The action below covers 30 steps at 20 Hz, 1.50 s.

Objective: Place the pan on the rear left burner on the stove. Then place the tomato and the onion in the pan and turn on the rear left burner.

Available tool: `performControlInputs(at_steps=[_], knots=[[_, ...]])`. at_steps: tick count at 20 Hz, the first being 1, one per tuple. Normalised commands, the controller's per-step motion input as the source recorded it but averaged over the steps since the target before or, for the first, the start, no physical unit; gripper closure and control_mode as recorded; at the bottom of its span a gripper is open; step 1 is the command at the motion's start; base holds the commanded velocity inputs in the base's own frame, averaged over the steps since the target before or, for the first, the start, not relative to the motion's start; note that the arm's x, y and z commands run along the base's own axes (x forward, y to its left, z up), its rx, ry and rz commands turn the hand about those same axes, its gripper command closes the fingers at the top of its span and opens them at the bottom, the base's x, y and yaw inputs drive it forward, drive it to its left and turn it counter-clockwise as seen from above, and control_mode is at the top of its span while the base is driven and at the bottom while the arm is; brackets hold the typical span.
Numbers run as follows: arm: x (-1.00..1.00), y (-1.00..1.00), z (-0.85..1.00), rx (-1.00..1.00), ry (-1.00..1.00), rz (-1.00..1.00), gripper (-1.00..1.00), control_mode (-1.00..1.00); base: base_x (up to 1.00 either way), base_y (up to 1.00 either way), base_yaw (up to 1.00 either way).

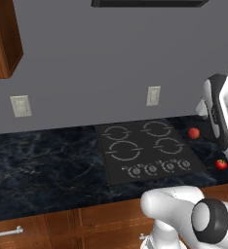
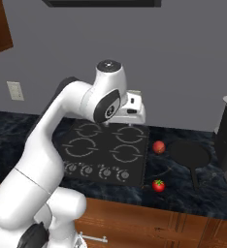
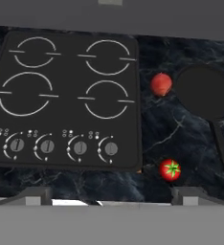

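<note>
The stove (image 3: 66, 91) is black glass with pale grey ring markings. The pan (image 3: 204, 92) is matte black, the tomato (image 3: 170, 170) bright red with green, the onion (image 3: 161, 84) seemingly duller pinkish-red, on a dark blue-black marbled counter (image 1: 43, 165).

The white arm (image 2: 62, 126) reaches toward the stove (image 2: 105, 150), its hand high above the counter's front edge. The pan (image 2: 189, 154) sits on the dark counter (image 2: 183, 193) to the stove's right, handle toward the front. The onion (image 2: 158, 147) lies between stove and pan; the tomato (image 2: 158, 185) lies nearer the front edge.
</note>
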Motion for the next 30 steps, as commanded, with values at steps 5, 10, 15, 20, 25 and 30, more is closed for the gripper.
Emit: performControlInputs(at_steps=[5,10,15,20,25,30], knots=[[-0.11,-0.13,0.01,-0.01,-0.11,0.0,-1.0,-1.0,0.0,0.0,0.0],[-0.38,0.0,0.03,-0.09,-0.03,-0.04,-1.0,-1.0,0.0,0.0,0.0],[-0.37,0.0,0.0,-0.17,0.03,-0.1,-1.0,-1.0,0.0,0.0,0.0],[-0.13,-0.03,0.0,-0.1,0.01,-0.09,-1.0,-1.0,0.0,0.0,0.0],[0.01,-0.19,-0.04,0.0,0.0,-0.02,-1.0,-1.0,0.0,0.0,0.0],[0.08,-0.43,0.0,0.0,0.0,0.0,-1.0,-1.0,0.0,0.0,0.0]])
